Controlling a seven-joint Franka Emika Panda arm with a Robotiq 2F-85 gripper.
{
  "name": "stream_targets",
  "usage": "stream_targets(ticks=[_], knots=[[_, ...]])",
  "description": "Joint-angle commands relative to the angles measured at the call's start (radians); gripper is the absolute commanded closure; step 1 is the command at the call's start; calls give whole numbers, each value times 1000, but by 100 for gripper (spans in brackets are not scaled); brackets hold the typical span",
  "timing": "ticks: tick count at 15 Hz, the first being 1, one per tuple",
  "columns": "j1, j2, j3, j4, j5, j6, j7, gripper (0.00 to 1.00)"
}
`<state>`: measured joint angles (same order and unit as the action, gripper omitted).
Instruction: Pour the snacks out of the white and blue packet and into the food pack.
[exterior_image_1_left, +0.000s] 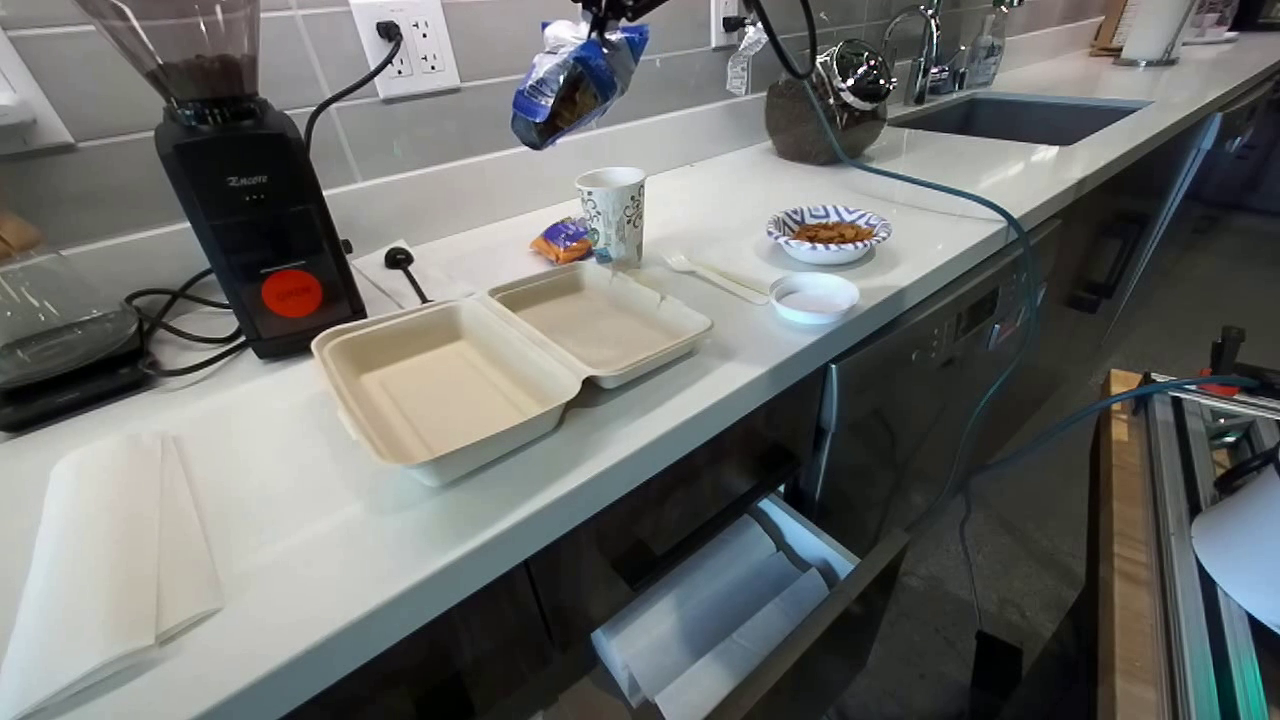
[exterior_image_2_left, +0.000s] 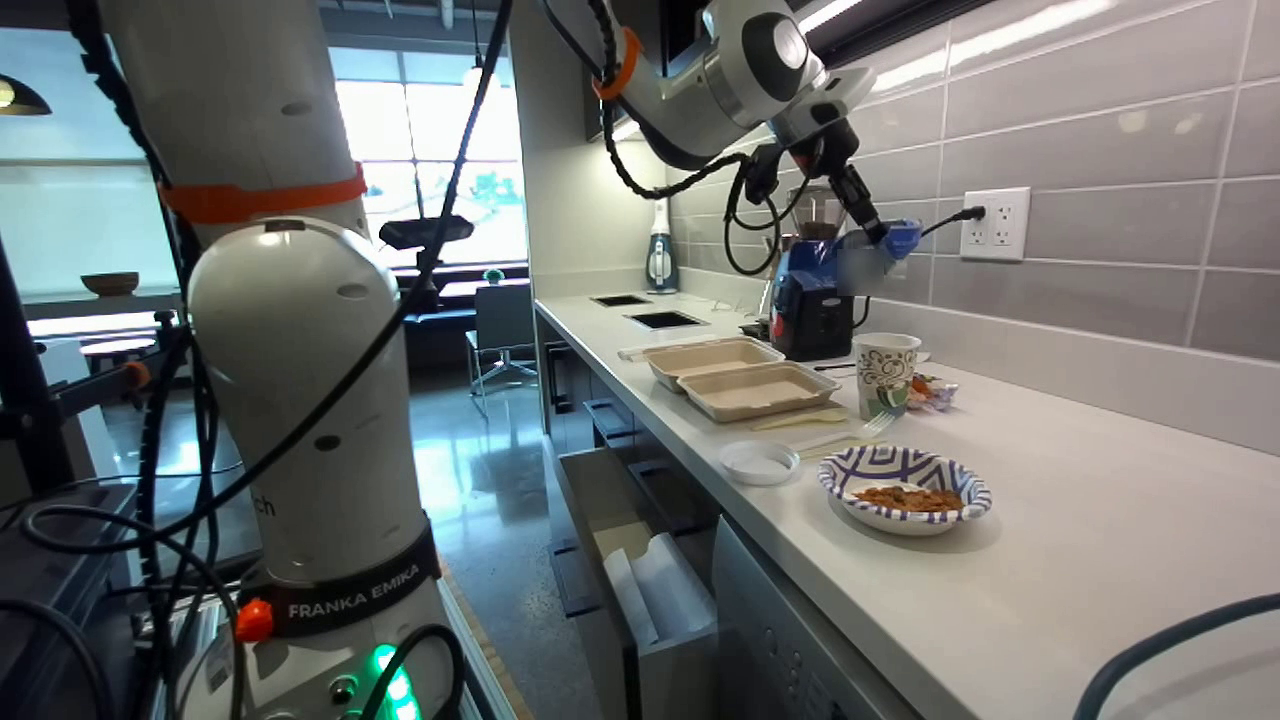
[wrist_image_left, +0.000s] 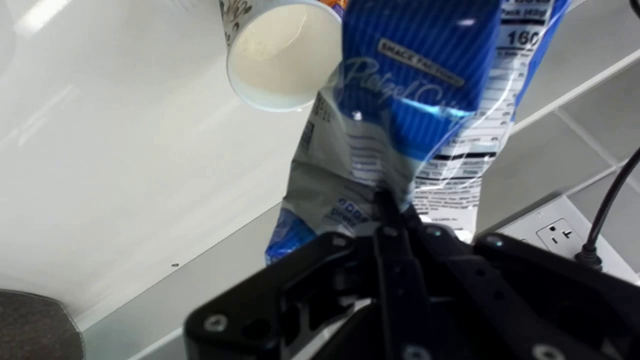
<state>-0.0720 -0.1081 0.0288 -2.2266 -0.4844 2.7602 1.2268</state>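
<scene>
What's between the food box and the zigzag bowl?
Pale cutlery lies between the food pack and the patterned bowl, with a small white dish close by; both exterior views show this.

Black coffee grinder (exterior_image_1_left: 262, 215), patterned paper cup (exterior_image_1_left: 614, 215), patterned bowl (exterior_image_1_left: 828, 255) near white dish (exterior_image_1_left: 812, 301), pale fork (exterior_image_1_left: 715, 277), open drawer (exterior_image_1_left: 832, 618)

In an exterior view you lose most of the gripper (exterior_image_1_left: 600, 28) past the top edge; wrist view crops your white and blue packet (wrist_image_left: 420, 65), fine print mostly unreadable; orange packet (exterior_image_1_left: 560, 241), right end hidden behind cup (exterior_image_1_left: 622, 220); grinder (exterior_image_1_left: 250, 210) at left, top cut off
</scene>
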Motion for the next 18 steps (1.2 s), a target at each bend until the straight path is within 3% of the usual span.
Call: stream_targets(ticks=[1,9,18], knots=[[3,-21,20,-13,-79,-2,-14,100],[4,-43,49,-42,-196,23,-22,100],[35,-37,61,-86,-159,97,-86,100]])
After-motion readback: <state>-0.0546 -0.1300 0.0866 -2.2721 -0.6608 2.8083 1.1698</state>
